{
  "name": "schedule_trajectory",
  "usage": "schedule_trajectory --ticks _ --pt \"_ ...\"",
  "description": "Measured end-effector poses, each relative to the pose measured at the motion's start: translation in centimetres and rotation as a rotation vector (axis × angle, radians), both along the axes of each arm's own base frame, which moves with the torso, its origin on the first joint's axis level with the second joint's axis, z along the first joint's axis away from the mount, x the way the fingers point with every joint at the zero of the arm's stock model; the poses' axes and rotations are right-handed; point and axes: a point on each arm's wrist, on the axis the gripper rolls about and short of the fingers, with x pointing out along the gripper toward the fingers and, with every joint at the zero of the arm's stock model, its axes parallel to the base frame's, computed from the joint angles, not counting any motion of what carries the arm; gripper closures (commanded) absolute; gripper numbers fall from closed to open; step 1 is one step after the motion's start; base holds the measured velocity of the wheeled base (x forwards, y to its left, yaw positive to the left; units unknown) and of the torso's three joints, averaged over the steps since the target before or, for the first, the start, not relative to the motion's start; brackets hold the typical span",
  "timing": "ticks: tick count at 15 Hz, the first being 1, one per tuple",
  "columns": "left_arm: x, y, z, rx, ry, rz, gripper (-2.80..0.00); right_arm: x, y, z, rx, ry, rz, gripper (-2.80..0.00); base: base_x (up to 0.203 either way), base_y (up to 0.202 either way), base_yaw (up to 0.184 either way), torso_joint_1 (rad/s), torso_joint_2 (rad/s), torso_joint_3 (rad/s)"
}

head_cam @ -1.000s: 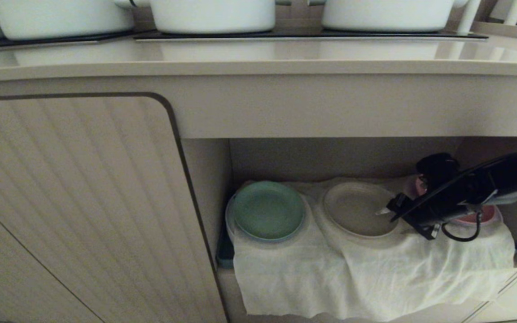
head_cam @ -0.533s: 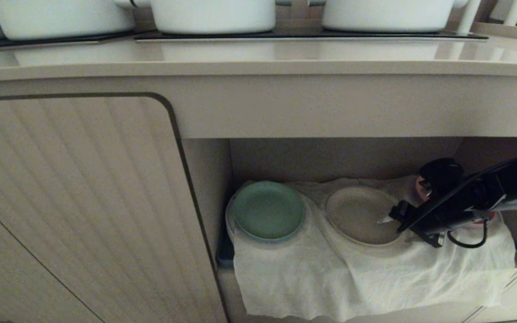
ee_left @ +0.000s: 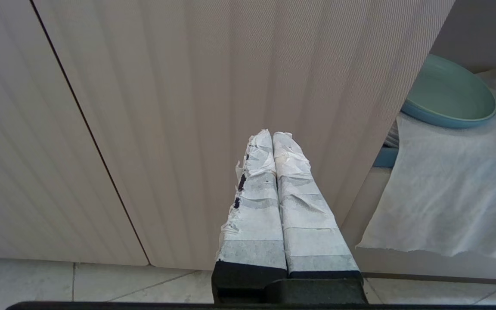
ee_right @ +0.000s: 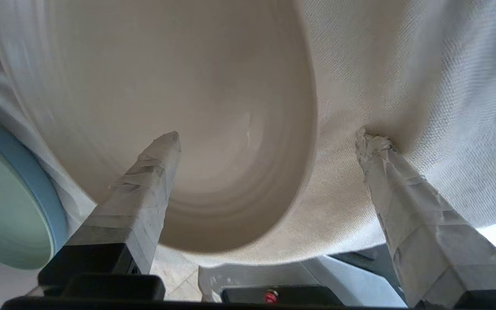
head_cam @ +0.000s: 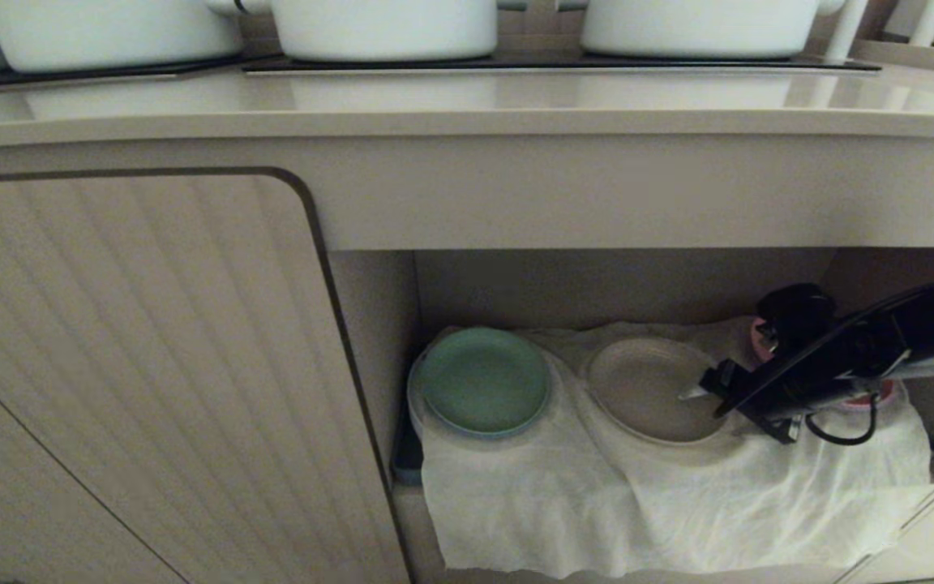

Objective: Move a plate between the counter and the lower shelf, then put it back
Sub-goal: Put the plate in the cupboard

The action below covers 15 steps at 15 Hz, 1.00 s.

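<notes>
The cream-beige plate (head_cam: 645, 389) lies flat on the cloth-draped mound in the middle of the lower shelf (head_cam: 621, 284). My right gripper (head_cam: 706, 397) reaches in from the right and stands open astride the plate's right rim. In the right wrist view one taped finger (ee_right: 144, 181) hovers over the plate (ee_right: 166, 86) and the other finger (ee_right: 403, 193) rests on the cloth outside it; neither grips it. The left gripper (ee_left: 272, 135) is shut and empty, parked low before the ribbed cabinet door (ee_left: 166, 107). The counter (head_cam: 467, 105) runs above.
A green plate (head_cam: 483, 380) sits on the left mound, close to the cream one. A pink plate (head_cam: 872, 396) shows behind my right arm. White pots (head_cam: 386, 24) stand on the hob. The white cloth (head_cam: 678, 503) hangs over the shelf's front edge.
The plate has settled slightly lower onto the cloth mound. My right gripper has shifted a little to the right and stays over the plate's right rim.
</notes>
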Motion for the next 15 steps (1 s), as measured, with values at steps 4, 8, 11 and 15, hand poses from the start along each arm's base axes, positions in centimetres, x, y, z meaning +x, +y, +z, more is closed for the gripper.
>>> schedule_trajectory --ticks 4,8,11,15 --pt "0.00 0.00 0.00 0.000 0.000 -0.001 0.00 0.56 -0.02 -0.03 0.004 -0.013 -0.015 -2.80 0.000 0.000 0.000 0.000 0.00 0.000" --pt "0.00 0.00 0.00 0.000 0.000 -0.001 0.00 1.07 -0.08 0.09 0.016 -0.047 -0.039 -2.80 0.000 0.000 0.000 0.000 0.00 0.000" --pt "0.00 0.00 0.00 0.000 0.000 0.000 0.00 1.16 -0.08 0.13 0.020 -0.049 -0.045 -2.80 0.000 0.000 0.000 0.000 0.00 0.000" --pt "0.00 0.00 0.00 0.000 0.000 0.000 0.00 0.92 -0.26 0.32 0.023 -0.048 -0.047 -2.80 0.000 0.000 0.000 0.000 0.00 0.000"
